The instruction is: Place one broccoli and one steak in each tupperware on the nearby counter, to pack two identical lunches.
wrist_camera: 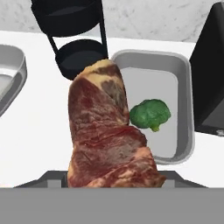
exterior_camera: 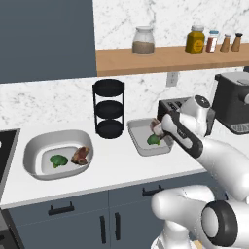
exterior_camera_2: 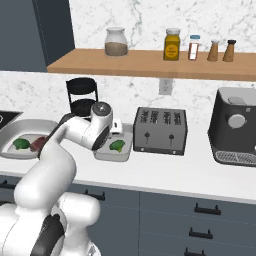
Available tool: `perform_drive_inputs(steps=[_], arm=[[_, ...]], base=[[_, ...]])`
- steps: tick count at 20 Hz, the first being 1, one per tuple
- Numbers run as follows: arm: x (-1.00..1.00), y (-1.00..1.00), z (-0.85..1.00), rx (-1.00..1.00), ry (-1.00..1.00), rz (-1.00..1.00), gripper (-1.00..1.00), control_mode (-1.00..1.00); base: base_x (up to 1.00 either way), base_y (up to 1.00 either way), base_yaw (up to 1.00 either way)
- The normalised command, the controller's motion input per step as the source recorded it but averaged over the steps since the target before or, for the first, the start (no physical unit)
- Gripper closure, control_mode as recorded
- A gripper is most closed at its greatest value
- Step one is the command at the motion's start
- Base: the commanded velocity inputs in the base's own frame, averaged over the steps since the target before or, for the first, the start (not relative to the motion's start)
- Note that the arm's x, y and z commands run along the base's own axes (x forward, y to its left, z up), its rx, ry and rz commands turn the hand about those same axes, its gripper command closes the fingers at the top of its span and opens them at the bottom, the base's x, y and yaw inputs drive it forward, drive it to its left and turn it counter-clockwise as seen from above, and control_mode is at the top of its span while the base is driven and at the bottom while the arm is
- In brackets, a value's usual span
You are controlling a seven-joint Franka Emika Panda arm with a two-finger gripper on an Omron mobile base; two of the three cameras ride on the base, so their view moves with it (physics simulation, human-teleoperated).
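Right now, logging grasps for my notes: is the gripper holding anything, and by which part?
Yes: the steak, gripped at its near end; the fingers show on either side of it. Its free end hangs over the rectangular tupperware.

black rack [wrist_camera: 78, 48] close left of small tupperware [wrist_camera: 183, 109], toaster [wrist_camera: 210, 74] tight right, broccoli [wrist_camera: 151, 114] inside, bare floor beside it

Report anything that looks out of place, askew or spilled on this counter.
Nothing is spilled or askew. The large tupperware holds a broccoli and a steak. The small tupperware has just a broccoli; its steak hangs in the gripper above the counter, not yet placed.
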Motion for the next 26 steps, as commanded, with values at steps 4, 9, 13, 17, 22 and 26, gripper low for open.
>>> perform_drive_inputs(steps=[4,9,13,17,22,26], arm=[[0.85,0.07,-0.33,-0.03,0.02,-0.12,1.0,-1.0],[0.52,0.08,-0.11,-0.11,0.0,-0.13,1.0,-1.0],[0.27,0.0,-0.21,0.01,0.04,-0.03,1.0,-1.0],[0.09,0.0,-0.2,0.03,0.03,0.0,1.0,-1.0],[0.44,0.0,-0.23,0.0,0.0,-0.03,1.0,-1.0],[0.33,0.0,-0.18,0.04,0.0,-0.01,1.0,-1.0]], base=[[0.0,0.0,0.0],[0.0,0.0,0.0],[0.0,0.0,0.0],[0.0,0.0,0.0],[0.0,0.0,0.0],[0.0,0.0,0.0]])
